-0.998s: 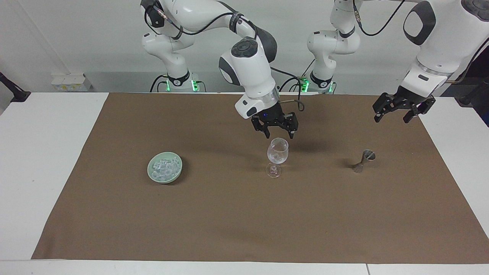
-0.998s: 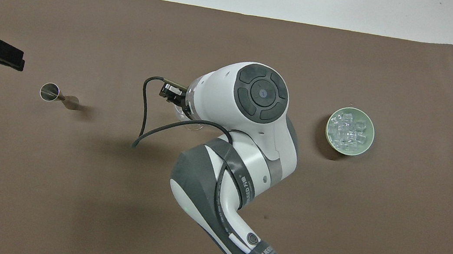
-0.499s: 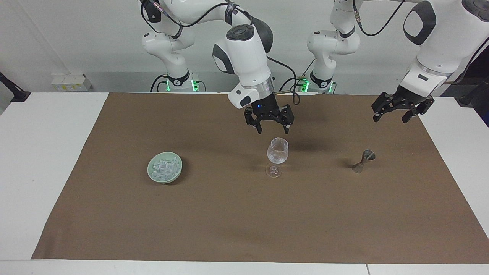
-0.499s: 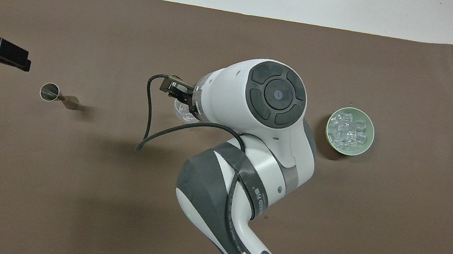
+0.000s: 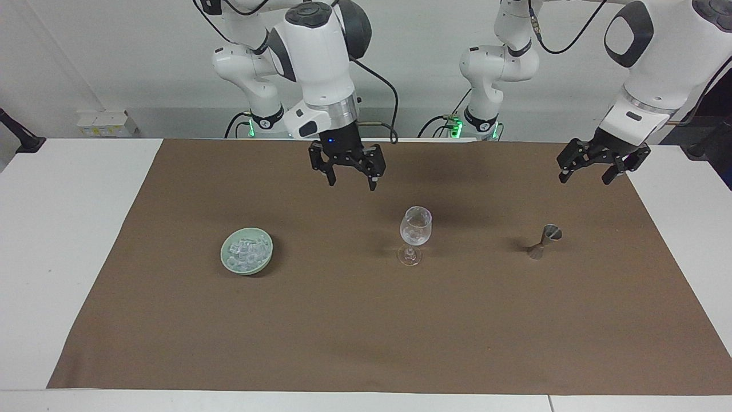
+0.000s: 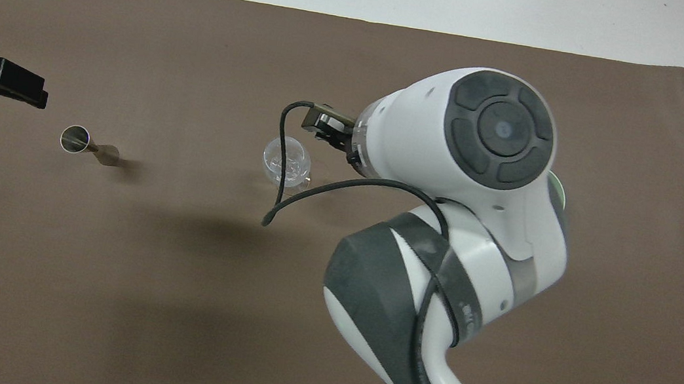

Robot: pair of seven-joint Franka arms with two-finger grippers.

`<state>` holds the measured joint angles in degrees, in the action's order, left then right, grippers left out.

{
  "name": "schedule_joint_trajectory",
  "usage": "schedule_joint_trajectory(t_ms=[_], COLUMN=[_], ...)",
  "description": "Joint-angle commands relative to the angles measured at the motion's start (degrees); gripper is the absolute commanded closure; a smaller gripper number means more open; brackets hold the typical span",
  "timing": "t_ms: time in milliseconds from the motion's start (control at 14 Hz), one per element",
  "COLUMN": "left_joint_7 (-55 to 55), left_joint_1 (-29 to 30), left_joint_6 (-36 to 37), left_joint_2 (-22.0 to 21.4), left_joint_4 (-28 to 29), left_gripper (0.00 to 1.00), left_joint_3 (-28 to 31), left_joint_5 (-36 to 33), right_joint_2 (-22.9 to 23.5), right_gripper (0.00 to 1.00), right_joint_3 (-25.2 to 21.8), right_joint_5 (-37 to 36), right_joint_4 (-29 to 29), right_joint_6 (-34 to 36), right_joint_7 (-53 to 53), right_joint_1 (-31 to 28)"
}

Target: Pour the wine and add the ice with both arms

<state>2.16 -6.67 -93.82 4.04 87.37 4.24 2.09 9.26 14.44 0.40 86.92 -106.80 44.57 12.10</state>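
Black two-finger tooling hangs from each white arm. The right gripper (image 5: 350, 183) is up in the air over the brown mat (image 5: 366, 337), above the bare stretch between the stemmed glass (image 5: 415, 233) and the green bowl (image 5: 246, 257); its fingers are spread wide and carry nothing. The left gripper (image 5: 589, 177) hovers with fingers also spread and empty, over the mat's edge at the left arm's end of the table, and this arm waits.

The stemmed glass stands upright near the middle of the mat, and it serves as the landmark here. It is clear, with something pale and glinting in its bowl; what that is cannot be made out. The ice (image 5: 247, 249), a heap of small clear cubes, lies in the green bowl, well apart from the glass toward the right arm's end of the table. A small metal jigger (image 5: 545, 241) stands upright well apart from the glass toward the left arm's end. The white table (image 5: 63, 229) shows around the mat.
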Motion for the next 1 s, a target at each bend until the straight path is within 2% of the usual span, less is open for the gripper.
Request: schedule_joint_trajectory(t_ms=[0, 143, 285, 428, 926], left_joint_7=[0.3, 0.2, 0.2, 0.2, 0.4], left_joint_1=[-0.5, -0.7, -0.5, -0.2, -0.4], left_joint_6=[-0.2, 0.0, 0.0, -0.2, -0.3], left_joint_2=[0.0, 0.0, 0.0, 0.0, 0.0], left_joint_4=[-0.1, -0.1, -0.1, -0.1, -0.2], left_gripper=[0.00, 0.00, 0.00, 0.00, 0.00], left_joint_3=[0.5, 0.5, 0.5, 0.5, 0.6], left_joint_5=[-0.1, -0.1, -0.2, -0.1, 0.0], right_joint_2=[-6.4, -9.5, -9.9, -10.4, -8.9], right_gripper=[0.00, 0.00, 0.00, 0.00, 0.00], right_joint_3=[0.2, -2.8, -7.0, -9.9, -9.7], right_joint_5=[-1.0, -1.0, -1.0, -1.1, -2.5], right_joint_4=[5.3, 7.5, 7.2, 7.1, 2.4], right_joint_6=[4.5, 6.9, 9.3, 12.8, 16.5], right_joint_7=[-8.1, -14.9, -23.4, -27.2, -31.2], right_joint_1=[-4.7, -5.0, -5.0, -5.3, -9.4])
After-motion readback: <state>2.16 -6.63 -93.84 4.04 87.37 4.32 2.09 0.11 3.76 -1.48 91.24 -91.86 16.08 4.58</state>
